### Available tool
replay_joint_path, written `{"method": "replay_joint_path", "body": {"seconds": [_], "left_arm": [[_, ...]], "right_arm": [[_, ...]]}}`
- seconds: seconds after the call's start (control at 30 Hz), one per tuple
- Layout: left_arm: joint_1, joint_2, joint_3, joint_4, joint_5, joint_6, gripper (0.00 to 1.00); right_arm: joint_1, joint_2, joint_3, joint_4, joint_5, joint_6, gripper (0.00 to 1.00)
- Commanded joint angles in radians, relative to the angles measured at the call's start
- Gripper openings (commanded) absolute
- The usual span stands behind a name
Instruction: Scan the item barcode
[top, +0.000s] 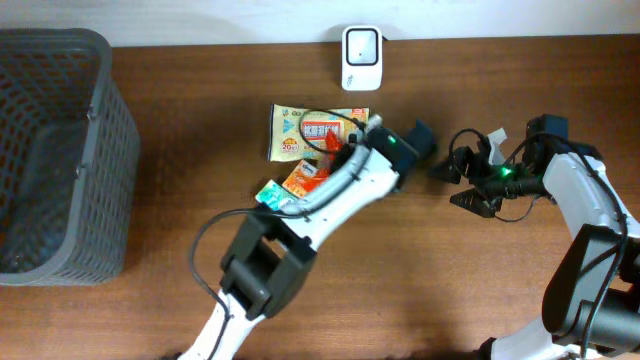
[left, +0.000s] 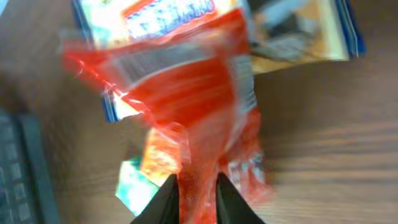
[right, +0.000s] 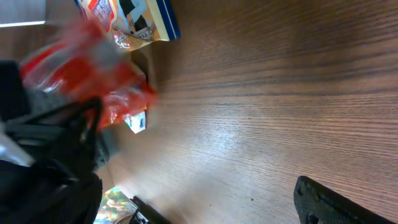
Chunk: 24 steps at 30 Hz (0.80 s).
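Brown wooden table (top: 200, 120). Near mid-table, over the heaped snack packets (top: 295, 125): red packet (left: 186, 106), pinched at its lower edge by the left gripper (left: 196, 190). Thin crinkly film, likely light, floppy and slippery; best held by a flat seam. Right gripper (top: 470, 185) close by, spread wide, empty. White scanner (top: 361, 44) beyond.

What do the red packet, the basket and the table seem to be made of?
The red packet: thin glossy plastic film, crinkled, with sheen. The basket: grey, probably moulded plastic, lattice walls. The table: wood or wood-look laminate, matte, grain visible.
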Motion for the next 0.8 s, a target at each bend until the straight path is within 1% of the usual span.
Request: {"method": "replay_joint_path", "body": {"seconds": [0.0, 0.07, 0.1, 0.17, 0.23, 0.3, 0.37, 0.47, 0.5, 0.53, 0.57, 0.6, 0.63, 0.67, 0.7, 0.77], "left_arm": [[-0.054, 0.031, -0.014, 0.002, 0.025, -0.028, 0.24], [-0.057, 0.029, 0.005, 0.001, 0.112, -0.024, 0.28], [-0.057, 0.029, 0.024, -0.005, 0.179, -0.024, 0.32], [-0.046, 0.023, 0.072, -0.027, 0.252, -0.024, 0.31], [-0.020, 0.008, 0.143, -0.071, 0.279, -0.024, 0.25], [0.010, -0.016, 0.217, -0.116, 0.278, -0.018, 0.24], [0.037, -0.040, 0.277, -0.150, 0.278, -0.016, 0.25], [0.083, -0.064, 0.343, -0.200, 0.283, -0.017, 0.34], [0.103, -0.071, 0.356, -0.221, 0.292, -0.017, 0.43], [0.144, -0.079, 0.360, -0.254, 0.337, -0.017, 0.63], [0.177, -0.080, 0.360, -0.280, 0.397, -0.017, 0.73], [0.211, -0.080, 0.358, -0.308, 0.479, -0.016, 0.79], [0.244, -0.080, 0.349, -0.323, 0.569, 0.002, 0.82], [0.270, -0.080, 0.343, -0.325, 0.654, 0.041, 0.95], [0.303, -0.080, 0.337, -0.327, 0.767, 0.092, 1.00], [0.348, -0.080, 0.314, -0.326, 0.947, 0.155, 0.99]], "right_arm": [[-0.003, 0.003, 0.019, -0.012, 0.003, -0.030, 0.98], [-0.003, 0.003, 0.019, -0.016, 0.002, -0.030, 0.98], [-0.003, 0.003, 0.019, -0.016, 0.000, -0.030, 0.98], [-0.003, 0.003, 0.019, -0.016, 0.000, -0.030, 0.98], [-0.003, 0.003, 0.019, -0.016, 0.000, -0.030, 0.98], [-0.003, 0.003, 0.019, -0.016, 0.000, -0.030, 0.98], [-0.003, 0.003, 0.019, -0.016, 0.000, -0.030, 0.98], [-0.003, 0.003, 0.019, -0.016, 0.000, -0.034, 0.98], [-0.003, 0.003, 0.019, -0.016, 0.000, -0.034, 0.98], [-0.003, 0.003, 0.019, -0.016, 0.000, -0.036, 0.98], [-0.003, 0.003, 0.019, -0.015, 0.001, -0.038, 0.98], [-0.003, 0.003, 0.019, -0.015, 0.001, -0.041, 0.98], [-0.003, 0.003, 0.019, -0.014, 0.001, -0.041, 0.98], [-0.003, 0.003, 0.019, -0.013, 0.001, -0.041, 0.98], [-0.003, 0.003, 0.019, -0.011, 0.001, -0.041, 0.98], [-0.003, 0.003, 0.019, -0.011, 0.005, -0.041, 0.98]]}}
